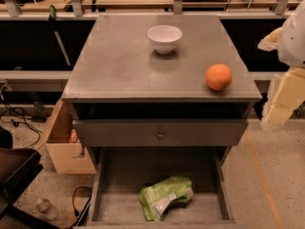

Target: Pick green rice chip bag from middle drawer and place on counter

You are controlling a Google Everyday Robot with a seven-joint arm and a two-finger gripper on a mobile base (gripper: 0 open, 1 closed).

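Observation:
The green rice chip bag [166, 197] lies crumpled on the floor of the open middle drawer [116, 209], near its front and a little right of centre. The counter [119, 66] is the flat gray top of the cabinet above it. My gripper [285, 95] shows as blurred cream and white shapes at the right edge of the view. It hangs beside the counter's right front corner, well above and to the right of the bag, and touches nothing.
A white bowl [164, 37] stands at the back of the counter and an orange fruit [218, 76] near its right front corner. The upper drawer front with a round knob [161, 134] overhangs the open drawer. A cardboard box [66, 149], a black chair [14, 175] and a bottle [46, 207] are on the left.

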